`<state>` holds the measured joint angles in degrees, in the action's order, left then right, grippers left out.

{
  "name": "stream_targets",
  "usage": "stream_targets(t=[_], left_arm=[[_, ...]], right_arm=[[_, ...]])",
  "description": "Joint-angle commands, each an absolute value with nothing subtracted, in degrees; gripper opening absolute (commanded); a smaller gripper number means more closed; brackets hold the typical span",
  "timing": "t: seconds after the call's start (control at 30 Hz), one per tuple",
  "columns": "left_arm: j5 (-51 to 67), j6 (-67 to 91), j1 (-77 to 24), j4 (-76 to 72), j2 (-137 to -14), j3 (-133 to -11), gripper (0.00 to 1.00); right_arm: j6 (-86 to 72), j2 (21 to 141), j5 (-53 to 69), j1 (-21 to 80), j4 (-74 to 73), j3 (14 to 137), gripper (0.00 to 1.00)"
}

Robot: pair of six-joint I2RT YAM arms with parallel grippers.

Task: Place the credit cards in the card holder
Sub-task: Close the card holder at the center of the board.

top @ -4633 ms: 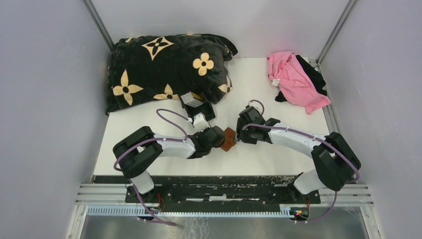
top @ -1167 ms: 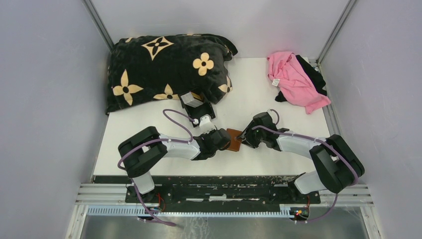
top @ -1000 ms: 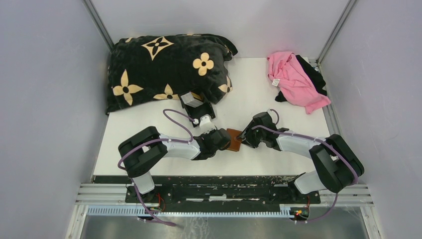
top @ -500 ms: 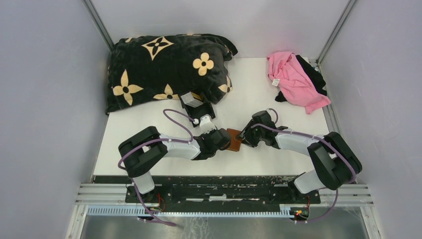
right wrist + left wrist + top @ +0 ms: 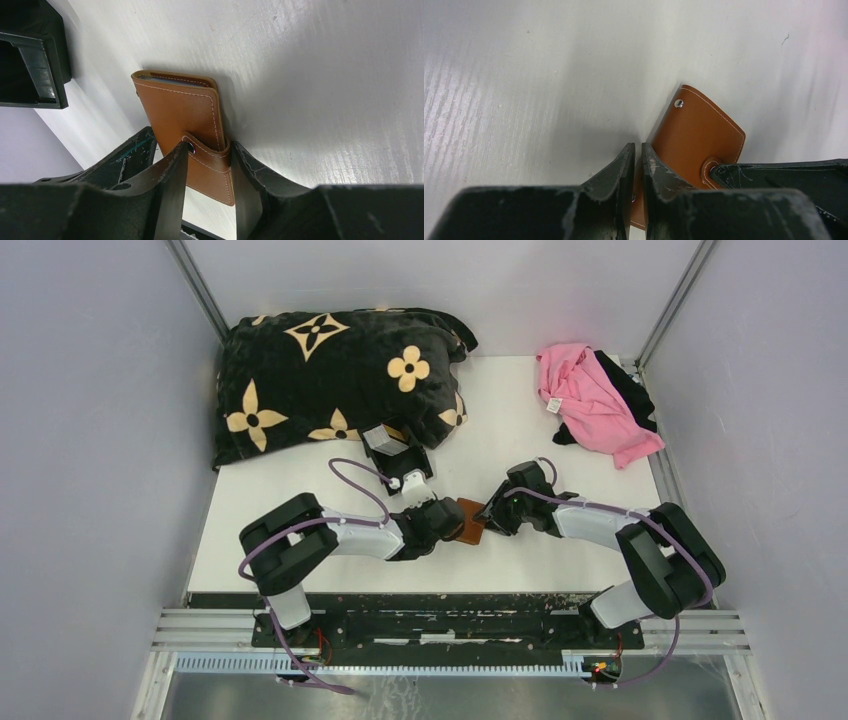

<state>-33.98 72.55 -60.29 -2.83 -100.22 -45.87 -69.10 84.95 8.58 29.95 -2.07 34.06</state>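
The brown leather card holder [image 5: 470,523] lies folded shut on the white table between both arms. My left gripper [image 5: 638,150] is shut on one leaf edge of the card holder [image 5: 704,132], with leather showing between its fingers. My right gripper [image 5: 210,150] straddles the snap tab [image 5: 210,148] at the opposite edge of the card holder [image 5: 177,107]; one finger touches the snap end, the other presses the tab's fold. A pale grey stack of credit cards [image 5: 383,439] stands in a black tray behind the left arm.
The black tray [image 5: 405,458] sits just behind the left wrist, and its corner shows in the right wrist view [image 5: 35,75]. A black flower-patterned pillow [image 5: 330,375] fills the back left. Pink and black cloth [image 5: 592,400] lies at the back right.
The right gripper's jaws have narrowed around the snap tab. Since the oldest frame, the left gripper and the card holder have shifted slightly right, and the holder now lies flatter.
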Motion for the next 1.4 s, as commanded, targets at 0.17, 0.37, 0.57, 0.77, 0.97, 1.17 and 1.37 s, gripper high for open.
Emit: stream_targets(t=[0.17,0.37,0.57,0.77,0.97,1.17,1.37], left_arm=[[-28.31,71.11,-60.84,9.0,-105.69,-44.62,0.2],[-28.17,71.39,-60.88,9.03,-106.24,-44.94,0.2],[-27.8,71.38,-60.89,8.83,-107.11,-45.64,0.2],[-27.29,71.57,-60.91,8.42,-108.22,-46.34,0.2],[-27.16,71.76,-61.11,8.5,-108.72,-46.72,0.19],[-28.09,72.43,-61.11,9.61,-107.56,-46.73,0.2],[-29.72,73.73,-61.16,11.66,-104.6,-46.11,0.2]], right_arm=[[-65.09,85.69,10.33,30.29,-5.78,33.64,0.38],[-64.19,86.14,11.02,30.28,-5.36,33.08,0.36],[-63.9,87.43,11.98,30.6,-3.99,32.86,0.35],[-62.95,88.96,12.35,31.51,-3.66,33.56,0.34],[-62.14,90.29,12.67,32.03,-3.26,33.89,0.34],[-57.27,88.88,10.91,32.01,-7.59,37.17,0.51],[-52.78,88.33,8.71,31.79,-12.34,41.84,0.58]])
